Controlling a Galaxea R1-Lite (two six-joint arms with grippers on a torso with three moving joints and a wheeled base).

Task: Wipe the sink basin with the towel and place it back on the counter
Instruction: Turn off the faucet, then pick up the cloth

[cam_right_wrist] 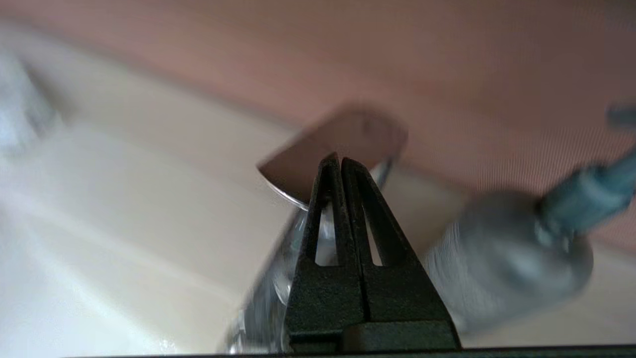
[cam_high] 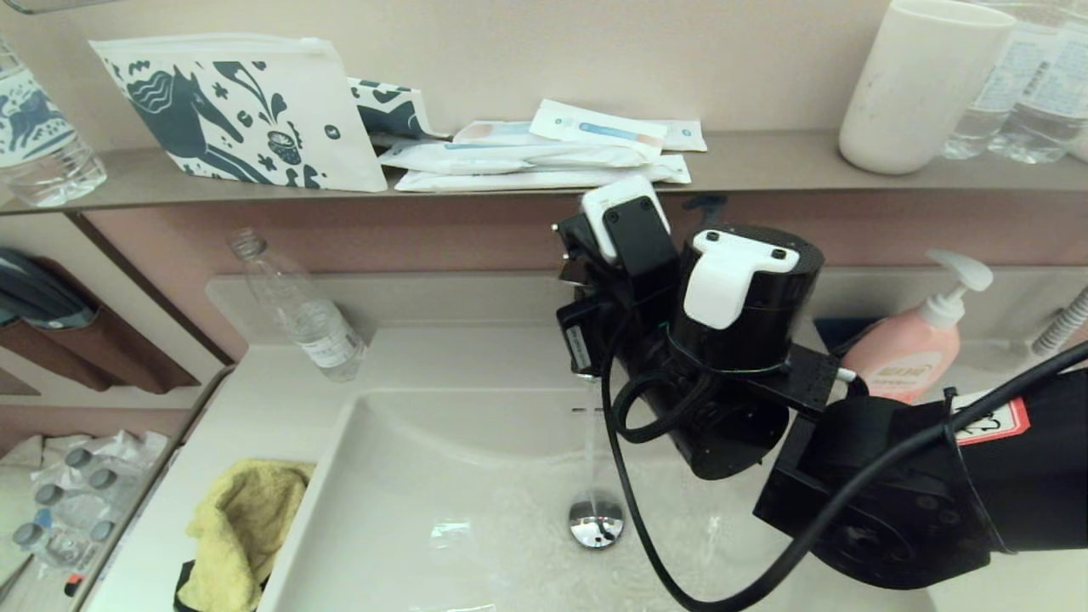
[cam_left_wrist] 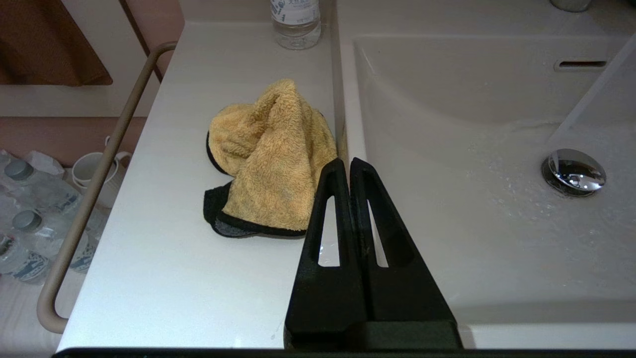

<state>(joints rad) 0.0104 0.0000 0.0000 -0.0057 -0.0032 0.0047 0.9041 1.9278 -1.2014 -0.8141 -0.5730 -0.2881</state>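
Note:
The mustard-yellow towel (cam_high: 242, 527) (cam_left_wrist: 271, 159) lies bunched on the off-white counter (cam_high: 255, 399) (cam_left_wrist: 164, 278), just left of the sink basin (cam_high: 442, 476) (cam_left_wrist: 447, 149). My left gripper (cam_left_wrist: 346, 161) hovers shut and empty over the basin's left rim, its tips right beside the towel's edge. My right arm (cam_high: 731, 340) reaches over the back of the basin. Its gripper (cam_right_wrist: 340, 159) is shut, its tips against the chrome faucet lever (cam_right_wrist: 348, 134). A thin stream of water (cam_high: 589, 433) falls onto the chrome drain plug (cam_high: 595, 520) (cam_left_wrist: 574, 171), and the basin floor is wet.
A clear plastic bottle (cam_high: 297, 310) leans at the counter's back left. A pink pump bottle (cam_high: 914, 344) stands right of the faucet, with a ribbed hose (cam_high: 1062, 327) beyond it. The brown wall shelf (cam_high: 765, 166) carries a pouch, packets and a cup. A rail (cam_left_wrist: 94, 184) runs along the counter's left edge.

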